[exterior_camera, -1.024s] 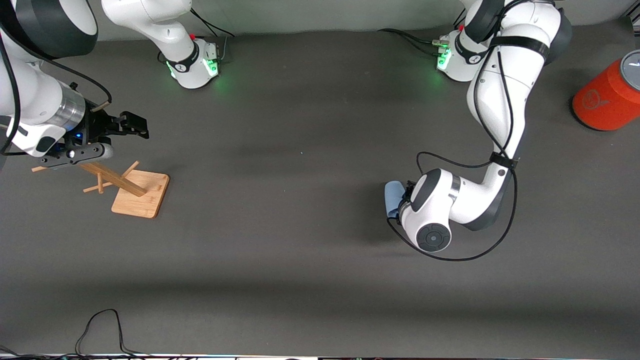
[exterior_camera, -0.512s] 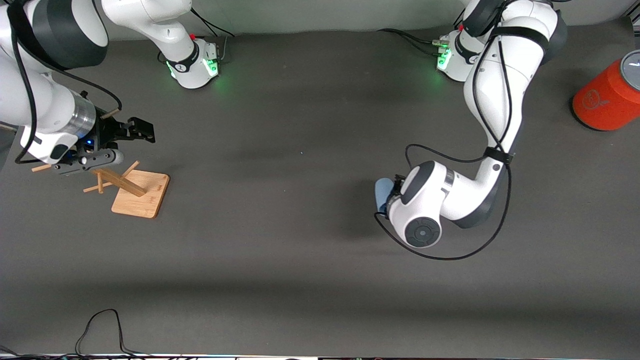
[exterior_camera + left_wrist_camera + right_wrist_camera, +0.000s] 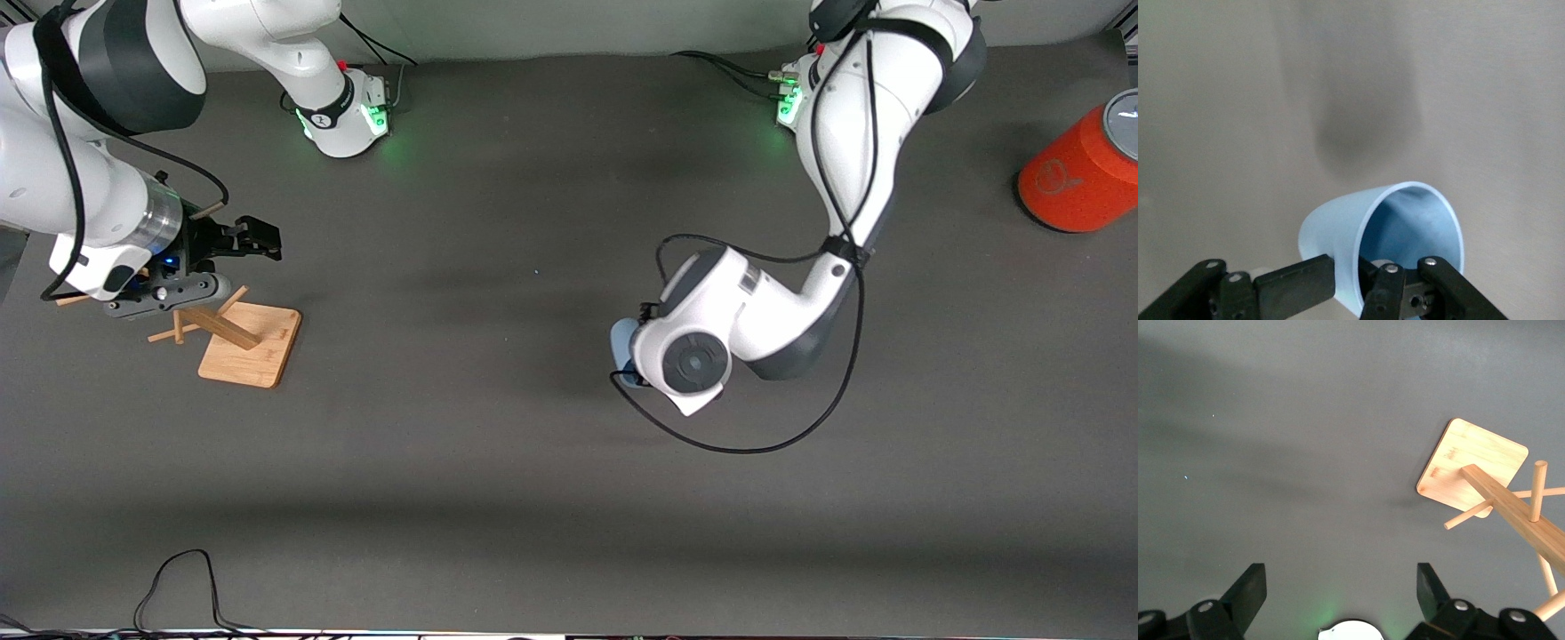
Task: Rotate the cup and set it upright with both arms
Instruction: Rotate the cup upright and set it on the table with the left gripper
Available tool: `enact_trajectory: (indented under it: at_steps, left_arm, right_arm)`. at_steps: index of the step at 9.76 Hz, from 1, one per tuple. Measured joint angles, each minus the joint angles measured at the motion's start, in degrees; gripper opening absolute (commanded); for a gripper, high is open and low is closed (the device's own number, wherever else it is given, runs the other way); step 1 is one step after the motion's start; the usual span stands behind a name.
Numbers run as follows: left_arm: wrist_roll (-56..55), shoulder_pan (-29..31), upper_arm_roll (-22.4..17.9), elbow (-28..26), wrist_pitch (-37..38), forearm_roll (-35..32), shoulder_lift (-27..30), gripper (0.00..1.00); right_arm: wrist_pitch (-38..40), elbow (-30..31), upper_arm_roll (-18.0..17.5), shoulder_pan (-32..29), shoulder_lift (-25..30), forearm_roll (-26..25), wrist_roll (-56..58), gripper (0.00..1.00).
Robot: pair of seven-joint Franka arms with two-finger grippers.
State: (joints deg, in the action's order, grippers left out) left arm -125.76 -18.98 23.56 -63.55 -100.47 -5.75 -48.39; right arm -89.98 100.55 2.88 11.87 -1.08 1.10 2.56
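Left fingers (image 3: 1295, 285): clenching on the rim of the cup (image 3: 1381, 240), one finger lying outside the wall and the other inside the mouth.
Left gripper (image 3: 1348, 290): hanging in the air over the bare middle of the table (image 3: 498, 462); in the front view it is hiding under the arm's white wrist.
Cup: riding in that grip, lifted clear of the table, tipped so its open mouth is facing the wrist camera and showing the darker blue inside; in the front view only a light-blue sliver (image 3: 621, 342) is peeking out beside the wrist.
Left arm (image 3: 845, 169): reaching down from its base and bending toward the middle of the table, a black cable looping round it.
Right fingers (image 3: 1251, 590): standing spread wide, gripping nothing.
Right gripper (image 3: 253, 238): hovering over the wooden rack (image 3: 213, 327) at the right arm's end of the table.
Wooden rack: standing on its square base (image 3: 1471, 470), its slanted post and pegs rising under the gripper.
Right arm (image 3: 89, 178): stretching out above the rack.
Orange cylinder (image 3: 1080, 173): sitting at the left arm's end of the table, well apart from the cup.
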Motion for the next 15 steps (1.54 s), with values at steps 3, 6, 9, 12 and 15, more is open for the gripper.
enact_trajectory:
  at_steps: [3,6,9,12,15]
  left_arm:
    - [-23.8,-4.7,0.0,-1.9,-4.0,-15.6,0.6,0.00]
    - [-34.0,-8.5,-0.1,-5.2,-4.6,-21.5,0.2,0.00]
    - [-37.3,-13.0,-0.3,-6.7,-4.6,-24.8,0.1,0.00]
    - [-39.9,-15.6,-1.0,-8.3,-4.6,-27.9,0.0,0.32]
    - [-40.0,-15.6,-1.5,-8.4,-4.6,-29.0,0.0,1.00]
  right_arm:
    - [0.4,0.0,-0.1,0.1,-0.1,-0.1,0.0,1.00]
    - [1.1,0.1,-0.2,0.5,-0.2,-0.1,0.0,1.00]
    - [1.1,0.1,-0.2,1.2,-0.2,-0.1,0.0,1.00]
    - [1.1,0.1,-0.2,1.2,-0.2,-0.1,0.0,1.00]
    - [1.1,0.1,-0.2,1.2,-0.2,-0.1,0.0,1.00]
